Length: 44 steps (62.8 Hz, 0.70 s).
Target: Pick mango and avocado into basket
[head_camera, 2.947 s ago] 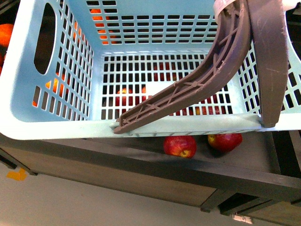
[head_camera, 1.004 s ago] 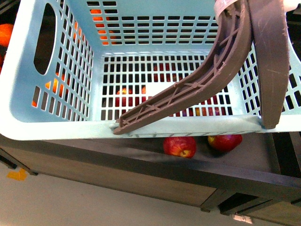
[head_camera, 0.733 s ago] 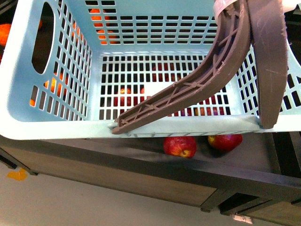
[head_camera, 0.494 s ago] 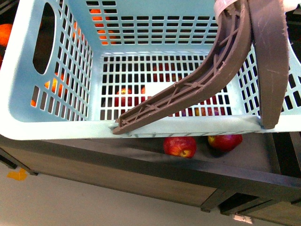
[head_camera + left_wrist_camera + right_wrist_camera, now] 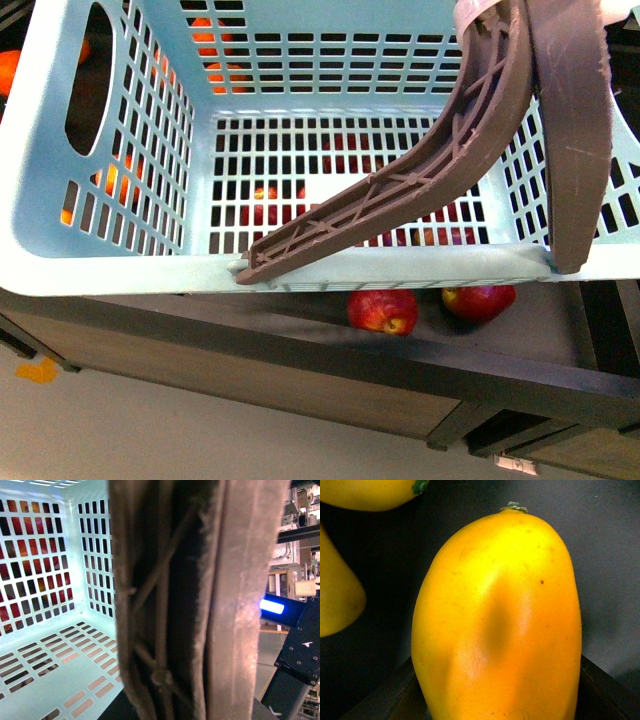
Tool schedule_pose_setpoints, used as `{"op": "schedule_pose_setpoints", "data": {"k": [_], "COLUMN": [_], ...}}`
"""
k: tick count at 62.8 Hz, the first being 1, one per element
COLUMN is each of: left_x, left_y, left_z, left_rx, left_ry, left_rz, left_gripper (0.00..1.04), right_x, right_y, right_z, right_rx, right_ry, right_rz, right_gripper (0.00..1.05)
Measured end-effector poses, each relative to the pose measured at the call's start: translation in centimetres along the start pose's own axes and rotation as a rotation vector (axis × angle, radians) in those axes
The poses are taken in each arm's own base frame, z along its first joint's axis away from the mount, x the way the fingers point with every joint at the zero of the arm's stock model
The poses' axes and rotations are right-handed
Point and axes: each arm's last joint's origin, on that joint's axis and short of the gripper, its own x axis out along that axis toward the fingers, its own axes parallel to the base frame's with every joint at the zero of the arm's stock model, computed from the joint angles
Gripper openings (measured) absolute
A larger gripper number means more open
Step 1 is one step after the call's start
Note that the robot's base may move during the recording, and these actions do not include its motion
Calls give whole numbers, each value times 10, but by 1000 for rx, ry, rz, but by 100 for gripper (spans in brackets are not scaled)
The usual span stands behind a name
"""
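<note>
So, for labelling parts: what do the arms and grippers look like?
Little shows. The right gripper appears only as two plain dark wedge-shaped fingers beside the mango. The front view has just a pale scrap atop the basket handle. No cables or markings visible.

Brown ribbed handle close up, teal slotted basket interior behind, red fruit through slots, blue light

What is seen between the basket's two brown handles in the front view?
Front view: the slotted teal wall of the basket shows between the ribbed handle and the smooth handle.
</note>
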Motion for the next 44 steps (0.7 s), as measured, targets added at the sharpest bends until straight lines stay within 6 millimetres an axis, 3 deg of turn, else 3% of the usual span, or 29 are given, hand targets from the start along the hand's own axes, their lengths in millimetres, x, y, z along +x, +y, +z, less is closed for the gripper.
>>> {"op": "schedule_pose_setpoints", "data": {"k": [10, 26, 44], "left_x": [0, 0, 0], "left_y": [0, 0, 0], "left_z": [0, 0, 0], "left_rx": [0, 0, 0], "left_ry": [0, 0, 0], "left_rz": [-1, -1, 0], "left_gripper": [16, 16, 16], "right_x": [-31, -130, -236], "right_y": [-1, 0, -29], "right_z": [6, 26, 23], "right_rx": [-136, -420, -685], "right_ry": [-107, -250, -271], "right_rz": [78, 345, 552], "right_gripper": [64, 63, 63]}}
